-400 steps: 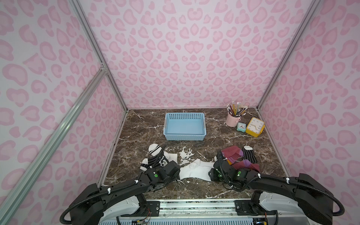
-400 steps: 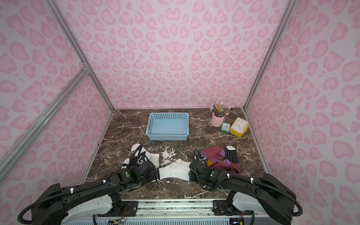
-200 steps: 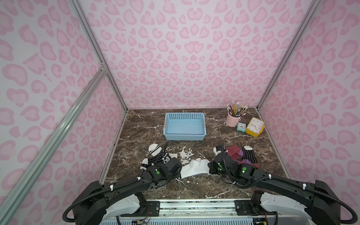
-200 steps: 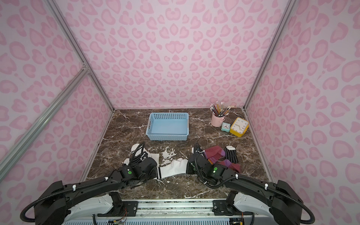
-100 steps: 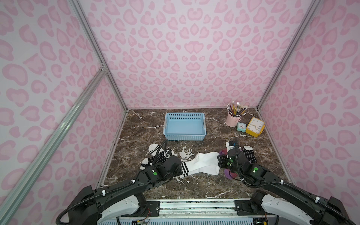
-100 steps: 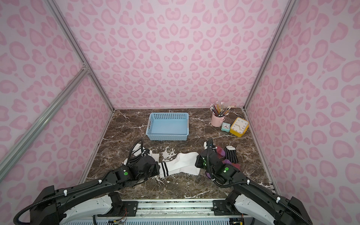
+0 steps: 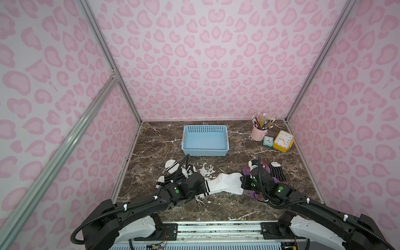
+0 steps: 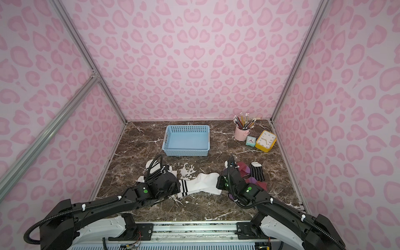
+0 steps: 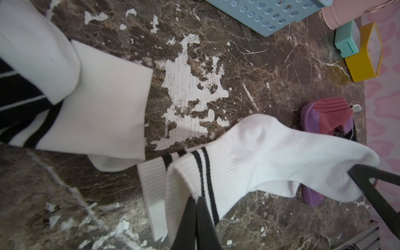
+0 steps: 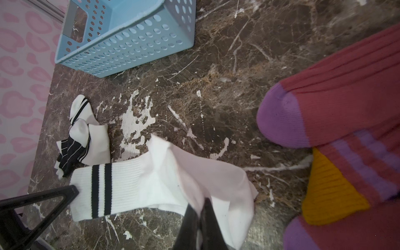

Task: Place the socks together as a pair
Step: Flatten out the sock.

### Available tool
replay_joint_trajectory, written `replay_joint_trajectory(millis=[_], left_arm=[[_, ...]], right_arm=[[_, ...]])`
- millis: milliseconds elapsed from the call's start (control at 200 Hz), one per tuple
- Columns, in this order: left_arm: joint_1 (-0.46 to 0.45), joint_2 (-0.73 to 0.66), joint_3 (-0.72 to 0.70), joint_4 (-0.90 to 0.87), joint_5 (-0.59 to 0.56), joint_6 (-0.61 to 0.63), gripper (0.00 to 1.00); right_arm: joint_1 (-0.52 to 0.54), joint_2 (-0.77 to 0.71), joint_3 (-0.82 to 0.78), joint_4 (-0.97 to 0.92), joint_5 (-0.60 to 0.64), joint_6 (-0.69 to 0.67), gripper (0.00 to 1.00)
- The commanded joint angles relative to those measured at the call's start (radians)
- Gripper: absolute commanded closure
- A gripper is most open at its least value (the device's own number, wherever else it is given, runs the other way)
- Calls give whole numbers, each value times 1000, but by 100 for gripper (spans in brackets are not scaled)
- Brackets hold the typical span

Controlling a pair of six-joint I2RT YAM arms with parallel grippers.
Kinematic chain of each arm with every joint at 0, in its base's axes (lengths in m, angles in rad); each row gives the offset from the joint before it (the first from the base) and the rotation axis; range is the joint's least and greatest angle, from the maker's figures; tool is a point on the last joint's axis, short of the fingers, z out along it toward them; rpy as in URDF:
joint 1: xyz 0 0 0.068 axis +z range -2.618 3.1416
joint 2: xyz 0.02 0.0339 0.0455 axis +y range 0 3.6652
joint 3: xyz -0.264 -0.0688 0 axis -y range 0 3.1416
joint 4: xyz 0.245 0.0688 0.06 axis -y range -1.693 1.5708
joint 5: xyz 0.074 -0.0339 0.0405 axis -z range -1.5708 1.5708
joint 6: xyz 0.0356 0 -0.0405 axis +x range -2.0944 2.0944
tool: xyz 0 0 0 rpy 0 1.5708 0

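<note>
Found left gripper (image 9: 195,201) clamped tight on the ribbed cuff of a white sock (image 7: 225,184), right by its two black bands. Found right gripper (image 10: 200,204) likewise pinched closed, on the toe end of that sock. Logged the sock strung between the two grippers at about 6 o'clock from the centre of the table (image 7: 155,151), in both top views. Judged its mid-span to hang just clear of the marble, though hard to confirm from these angles.

Noted a second white sock (image 9: 97,104) with black bands heaped at 9 o'clock, touching a black sock (image 10: 69,151) with thin white stripes. Noted maroon socks (image 10: 346,97), purple-toed with a mustard cuff, piled at 3 to 4 o'clock. Noted a black striped sock (image 7: 276,173) just beside them toward 3 o'clock.

Recorded blue basket (image 7: 205,152) at 12 o'clock. Recorded pink pencil cup (image 7: 258,133), teal clock (image 7: 268,141) and yellow clock (image 7: 283,140) grouped at 1 to 2 o'clock.
</note>
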Motion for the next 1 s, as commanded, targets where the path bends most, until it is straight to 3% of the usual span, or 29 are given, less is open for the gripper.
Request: replay_joint_trajectory(millis=[0,685,995], left_arm=[[-3,-6,-9,51,-16,-9,97],[-30,20,-41,43,-17,-51,95],[-31,56,-40,38,-14,-59,91]], right_arm=[[3,-1,-5,26,-20,15,100],[16,49,-34,24,-27,34,99],[16,74,-51,62,-39,45,89]])
